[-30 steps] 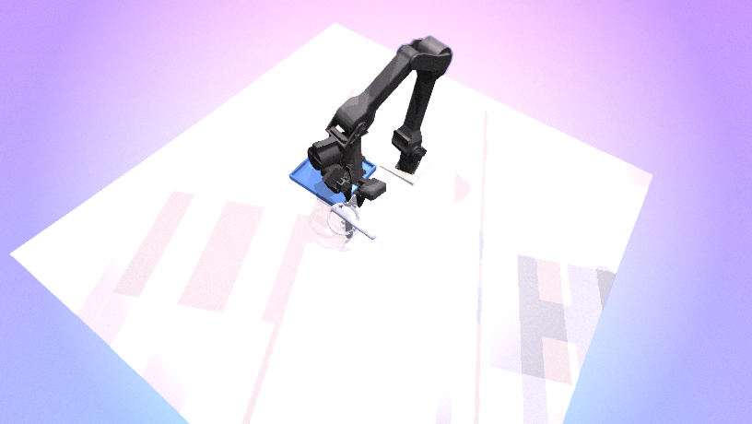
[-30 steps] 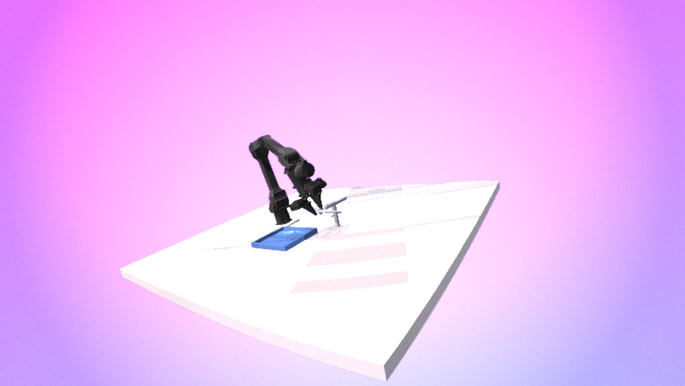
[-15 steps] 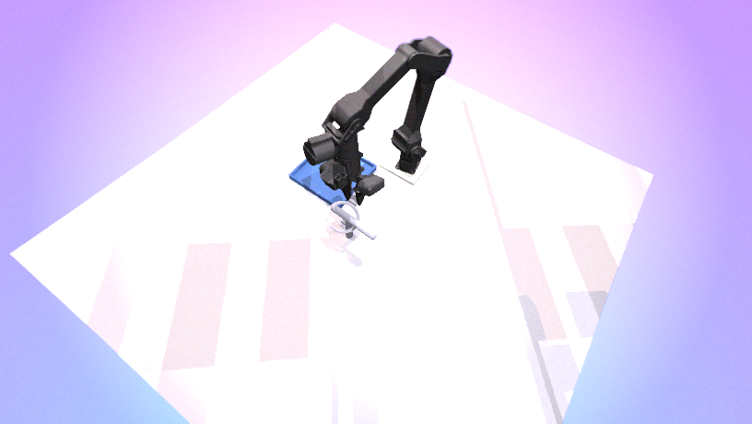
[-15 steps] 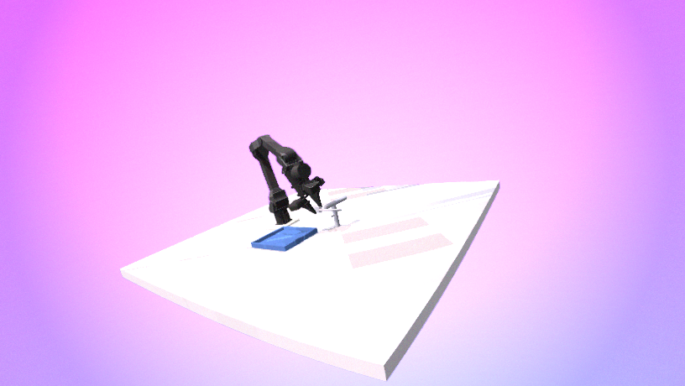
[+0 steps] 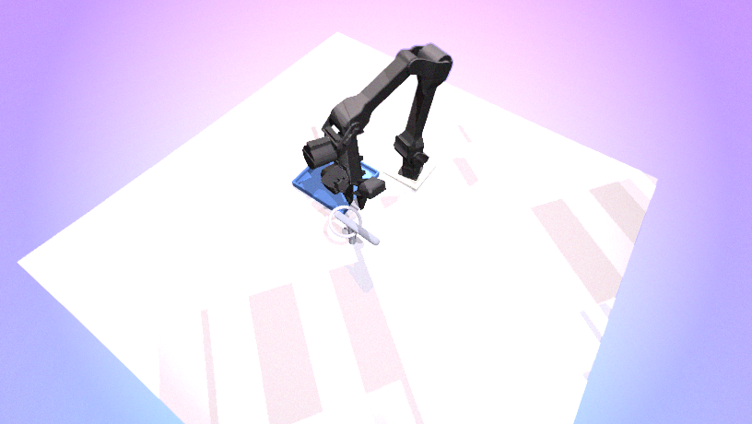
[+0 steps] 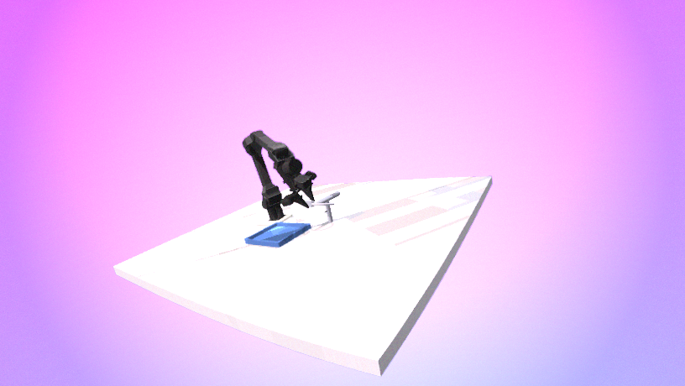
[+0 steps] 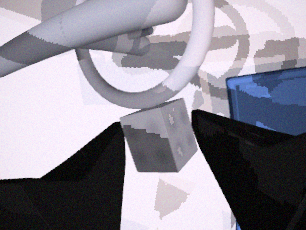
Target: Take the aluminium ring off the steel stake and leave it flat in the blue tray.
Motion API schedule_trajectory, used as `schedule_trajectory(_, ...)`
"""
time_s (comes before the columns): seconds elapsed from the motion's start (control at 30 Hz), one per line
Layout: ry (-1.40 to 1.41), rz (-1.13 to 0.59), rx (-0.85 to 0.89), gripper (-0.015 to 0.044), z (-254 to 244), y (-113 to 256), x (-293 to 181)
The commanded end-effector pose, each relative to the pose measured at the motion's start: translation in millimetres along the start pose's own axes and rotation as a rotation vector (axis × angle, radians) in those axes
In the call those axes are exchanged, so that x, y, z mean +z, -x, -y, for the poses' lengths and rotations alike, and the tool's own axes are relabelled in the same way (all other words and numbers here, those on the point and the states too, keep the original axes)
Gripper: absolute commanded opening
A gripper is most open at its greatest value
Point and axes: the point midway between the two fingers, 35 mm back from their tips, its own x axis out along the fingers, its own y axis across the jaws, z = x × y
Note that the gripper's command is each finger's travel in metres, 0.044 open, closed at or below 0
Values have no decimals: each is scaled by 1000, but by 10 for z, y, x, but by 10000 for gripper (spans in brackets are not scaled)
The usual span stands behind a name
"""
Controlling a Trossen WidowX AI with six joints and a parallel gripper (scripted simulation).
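Note:
The aluminium ring (image 5: 330, 223) (image 6: 331, 204) (image 7: 204, 40) is raised off the table around the steel stake (image 5: 352, 238) (image 6: 329, 216), near the height of the cross-bar (image 5: 367, 236) (image 6: 331, 196) (image 7: 100, 25). In the top view and the wrist view, one bar end shows inside the ring's outline; the rest of the bar crosses over the opposite rim. My gripper (image 5: 356, 204) (image 6: 311, 203) (image 7: 157, 120) is shut on the ring's square tab (image 7: 150, 140), on the arm's side of the stake. The blue tray (image 5: 315, 199) (image 6: 261, 242) (image 7: 231, 100) holds nothing visible.
The tray lies flat beside the stake, partly under the arm in the top view. The arm's base stands on a pale plate (image 5: 417, 185) behind the stake. Pinkish and grey shadow patches cross the white table (image 5: 158, 221) (image 6: 287, 287).

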Motion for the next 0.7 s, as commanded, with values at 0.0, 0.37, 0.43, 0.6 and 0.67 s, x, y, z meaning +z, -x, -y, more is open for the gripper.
schedule_trajectory(0.0,8,7,-21,0,-35,42,29)
schedule_trajectory(0.37,10,7,-28,0,-45,48,30)
schedule_trajectory(0.43,12,7,-36,0,-62,55,32)
schedule_trajectory(0.6,17,8,-59,0,-108,73,35)
schedule_trajectory(0.67,17,8,-59,0,-108,73,35)
